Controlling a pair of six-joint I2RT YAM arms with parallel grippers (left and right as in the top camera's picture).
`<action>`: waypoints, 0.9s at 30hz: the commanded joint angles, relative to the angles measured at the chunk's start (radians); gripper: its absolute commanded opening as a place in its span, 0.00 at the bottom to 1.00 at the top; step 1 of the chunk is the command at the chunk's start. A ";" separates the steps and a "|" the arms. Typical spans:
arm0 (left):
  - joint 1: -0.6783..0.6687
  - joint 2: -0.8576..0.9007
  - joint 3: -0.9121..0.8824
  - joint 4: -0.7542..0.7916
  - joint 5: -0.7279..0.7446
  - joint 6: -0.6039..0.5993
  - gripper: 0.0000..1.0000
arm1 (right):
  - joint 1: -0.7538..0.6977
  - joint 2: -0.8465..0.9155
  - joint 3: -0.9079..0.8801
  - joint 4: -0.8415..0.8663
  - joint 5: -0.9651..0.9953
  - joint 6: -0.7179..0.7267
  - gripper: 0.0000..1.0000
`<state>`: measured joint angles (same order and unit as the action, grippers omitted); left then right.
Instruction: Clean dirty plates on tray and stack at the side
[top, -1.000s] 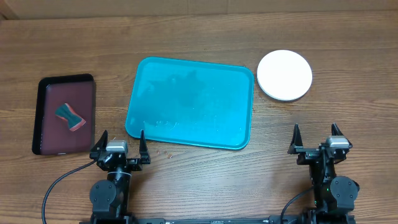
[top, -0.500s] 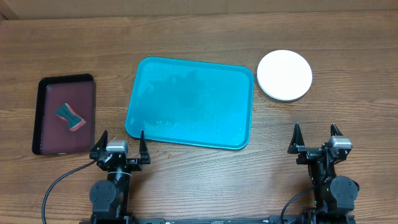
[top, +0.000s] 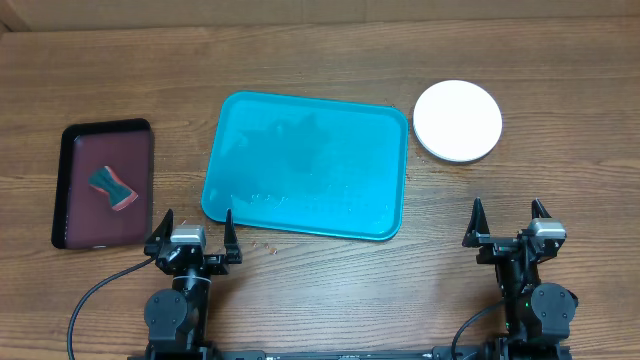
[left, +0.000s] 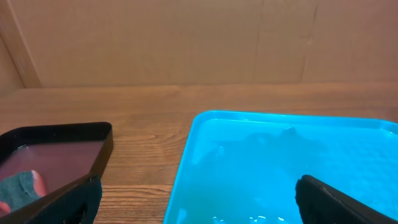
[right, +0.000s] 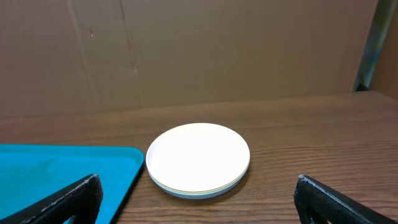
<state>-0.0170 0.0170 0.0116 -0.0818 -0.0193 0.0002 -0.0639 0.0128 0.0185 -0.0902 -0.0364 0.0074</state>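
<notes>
Left gripper (top: 197, 226) and right gripper (top: 508, 216) both have their fingers wide apart. Just ahead of the left one lies the tray (top: 305, 165). Ahead of the right one, a bit left, the plates (top: 457, 120) sit stacked, white on top.

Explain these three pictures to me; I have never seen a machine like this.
Two small robot arms sit at the near edge of a wooden table. One picture looks down from above; the other two come from cameras on each arm's wrist, with the dark fingertips at the bottom corners. The left pincer and right pincer are both open and hold nothing. On the table lie a large teal tray with no plates on it, a stack of plates with a white one on top to its right, and a dark maroon tray holding a sponge.
</notes>
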 joint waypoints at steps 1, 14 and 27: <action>0.011 -0.013 -0.007 0.005 0.002 0.016 1.00 | -0.004 -0.010 -0.010 0.006 0.013 0.008 1.00; 0.012 -0.014 -0.007 0.003 0.023 0.010 1.00 | -0.004 -0.010 -0.010 0.006 0.013 0.008 1.00; 0.012 -0.014 -0.007 0.004 0.010 -0.022 1.00 | -0.004 -0.010 -0.010 0.006 0.013 0.008 1.00</action>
<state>-0.0170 0.0170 0.0116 -0.0818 -0.0143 -0.0292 -0.0643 0.0128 0.0185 -0.0902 -0.0360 0.0074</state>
